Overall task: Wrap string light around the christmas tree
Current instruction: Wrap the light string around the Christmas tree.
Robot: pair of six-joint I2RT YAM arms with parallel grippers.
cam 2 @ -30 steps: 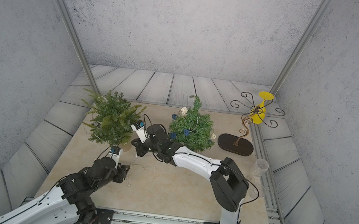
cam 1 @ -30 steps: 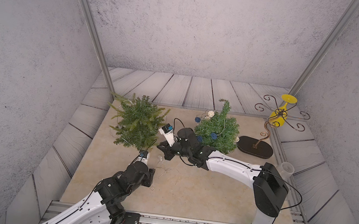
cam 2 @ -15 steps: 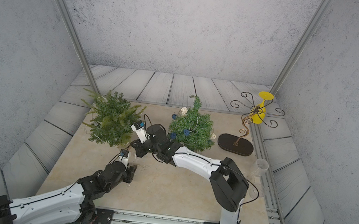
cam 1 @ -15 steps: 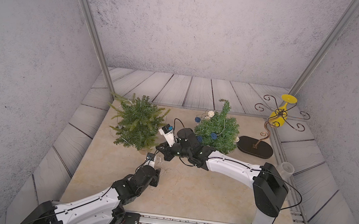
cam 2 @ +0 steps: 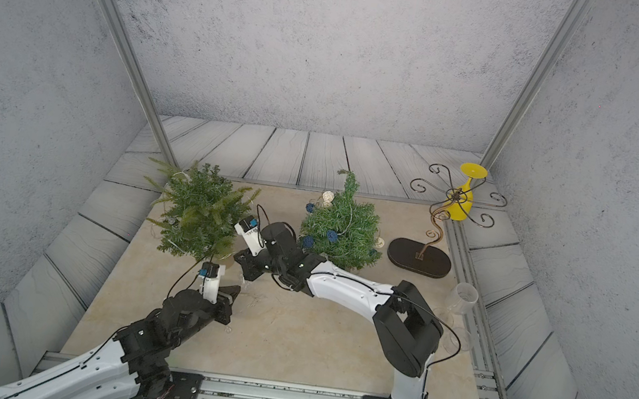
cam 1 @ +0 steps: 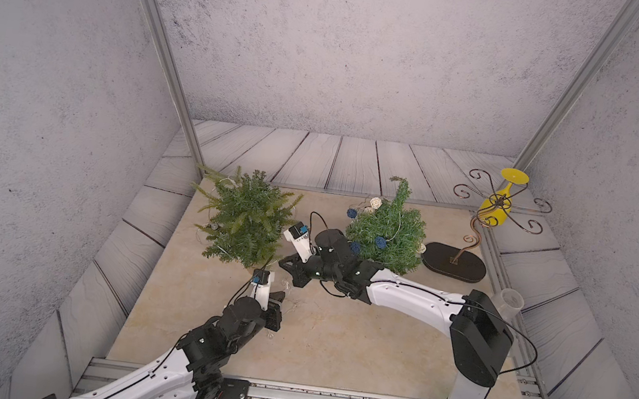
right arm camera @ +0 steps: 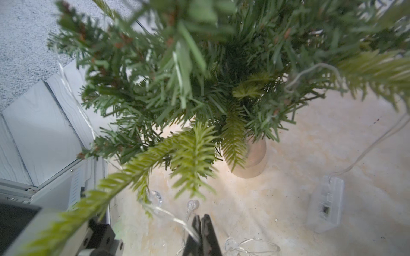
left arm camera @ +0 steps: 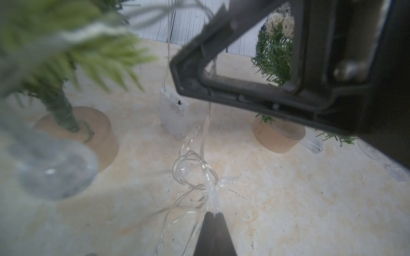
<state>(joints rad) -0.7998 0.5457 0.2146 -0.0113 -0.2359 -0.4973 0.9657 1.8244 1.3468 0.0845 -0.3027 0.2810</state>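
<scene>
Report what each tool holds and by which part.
Both pinch the string light: left tool on its bunched wire, right tool on a strand near a bulb.

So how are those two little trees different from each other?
The decorated tree carries blue and white woven balls. The bushy tree shows none, only a thin clear string light. The decorated tree tapers to a bent, pointed tip, while the bushy tree is rounder and wider. The bushy tree has paler, yellow-green branch ends, and the decorated tree is a more even, darker green. Both stand on round wooden bases on the beige table.
</scene>
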